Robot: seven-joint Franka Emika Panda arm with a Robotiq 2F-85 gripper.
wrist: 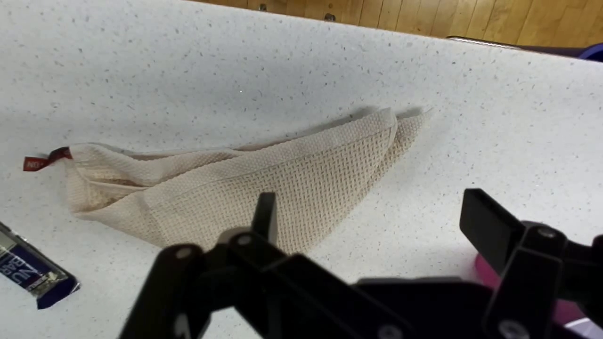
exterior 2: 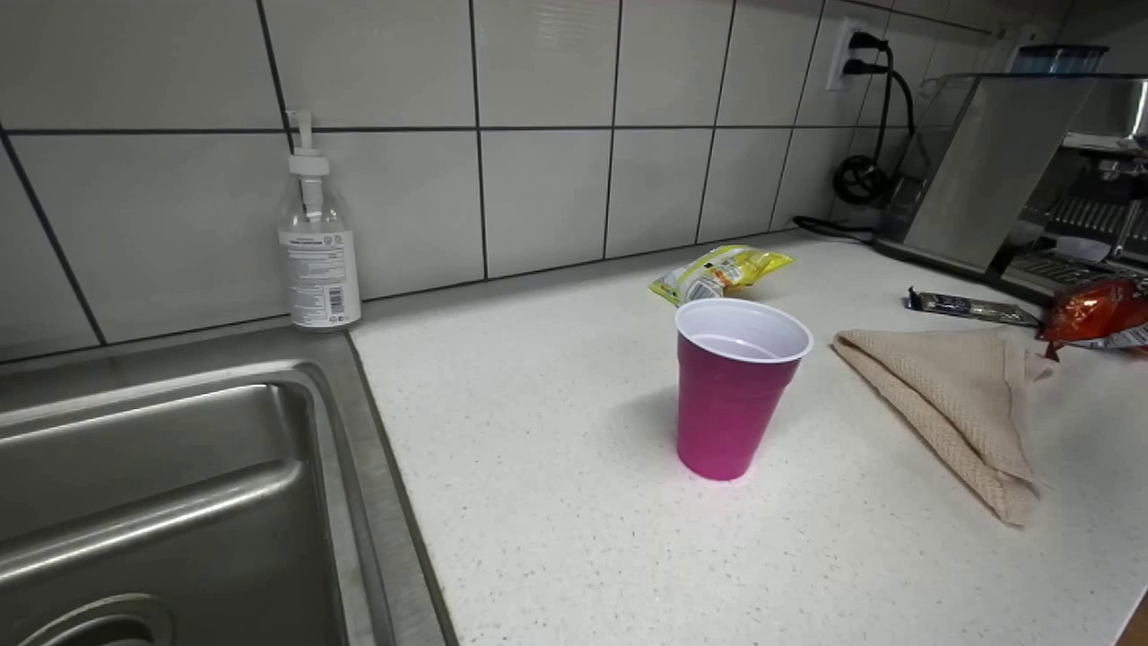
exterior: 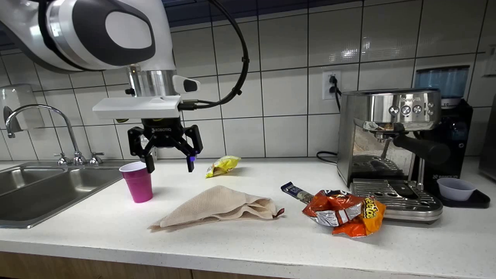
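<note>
A white-and-grey robot arm (exterior: 112, 37) reaches in from the upper left of an exterior view and bends so the black gripper (exterior: 170, 164) points straight down, held above the white counter (exterior: 97, 221). Its two fingers (wrist: 492, 228) are spread wide, grasping nothing. A loosely folded beige cloth (wrist: 264, 183) lies below, nearby; a pink cup (exterior: 138, 186) stands upright between cloth and sink (exterior 2: 381, 502).

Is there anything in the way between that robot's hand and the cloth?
Nothing visible stands between the hand and the cloth. The hand hangs open above the counter, and no other object lies on the cloth. The cup stands off to one side, apart from the cloth.
</note>
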